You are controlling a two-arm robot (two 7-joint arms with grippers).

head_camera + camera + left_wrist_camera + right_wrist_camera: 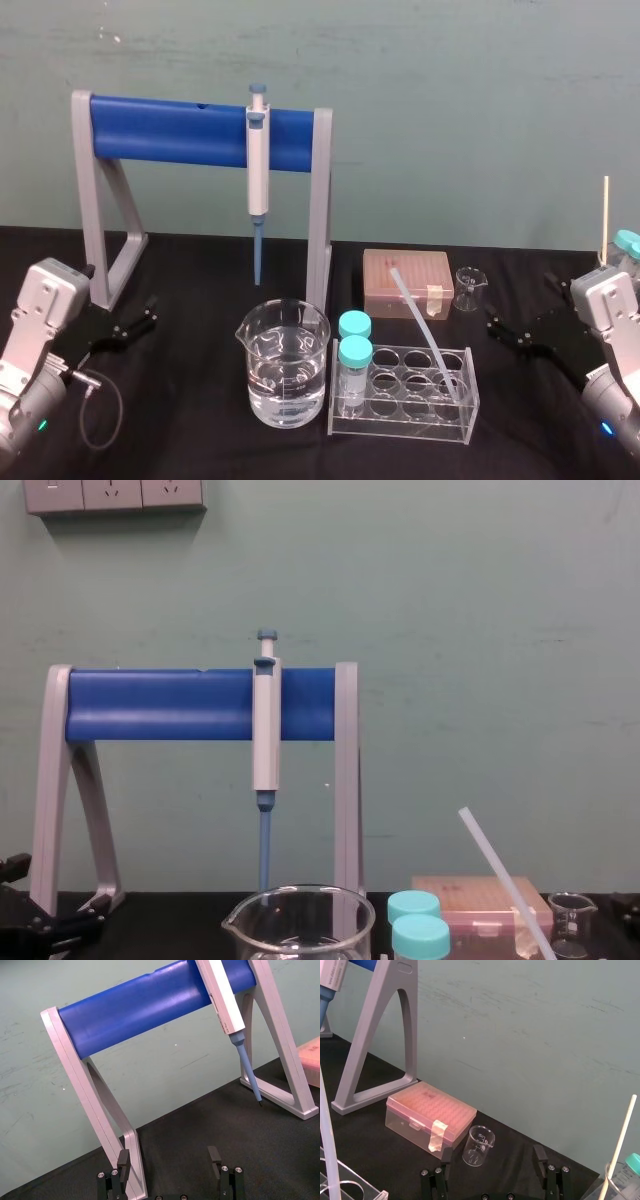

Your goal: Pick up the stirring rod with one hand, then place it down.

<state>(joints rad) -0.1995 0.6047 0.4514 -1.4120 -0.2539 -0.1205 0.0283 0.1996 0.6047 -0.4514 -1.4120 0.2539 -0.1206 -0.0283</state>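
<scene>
A: Black cloth covers the table (190, 410); plain teal wall (450, 90) behind. Has the pick started?

B: No. The stirring rod (428, 335) leans in the clear tube rack (400, 428), foot in a well at the rack's right end, top slanting back toward the pink tip box (407, 285). Both arms sit low at the table's sides: left tool (169, 1157) near the pipette stand (170, 130), fingers spread wide, holding nothing; right tool (492, 1155) equally wide and empty.

A: Which arm, and how?

B: Right, I judge; it is nearer. Close on the rod's bare upper half, above the rack, then draw it out along its own slant (a vertical pull would probably lever the light rack). Keep off the small beaker (468, 288) beside the box and the two teal-capped vials (353, 358) at the rack's left end.

A: Anything confusable?

B: A thinner pale stick (605, 215) stands at the far right.

A: Put-down?

B: Bare cloth between rack and right tool; fabric should check rolling. Avoid the large beaker (283, 375), which holds clear liquid. Wall sockets (110, 492) sit high in the chest view.
</scene>
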